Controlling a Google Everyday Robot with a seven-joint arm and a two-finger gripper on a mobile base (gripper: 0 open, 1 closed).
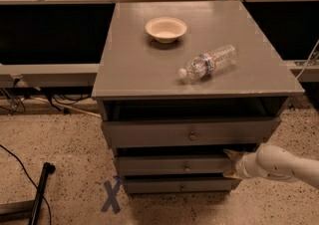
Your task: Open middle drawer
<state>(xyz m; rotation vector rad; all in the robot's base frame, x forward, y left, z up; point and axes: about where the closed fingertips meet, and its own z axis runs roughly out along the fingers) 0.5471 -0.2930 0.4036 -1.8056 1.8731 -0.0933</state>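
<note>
The grey cabinet has three drawers. The middle drawer [174, 166] is the shallow second front with a small round knob [187, 168] at its centre. A dark gap shows above its front. My gripper [230, 164] comes in from the right on a white arm [279, 165] and sits at the right end of the middle drawer's front, touching it. The taller top drawer [189, 132] above stands slightly out, and the lowest drawer [179, 186] is below.
A cream bowl [166, 29] and a plastic water bottle [208, 62] lying on its side rest on the cabinet top [134, 69]. A blue X [111, 196] is taped on the speckled floor at front left. A black pole [40, 189] and cables lie at far left.
</note>
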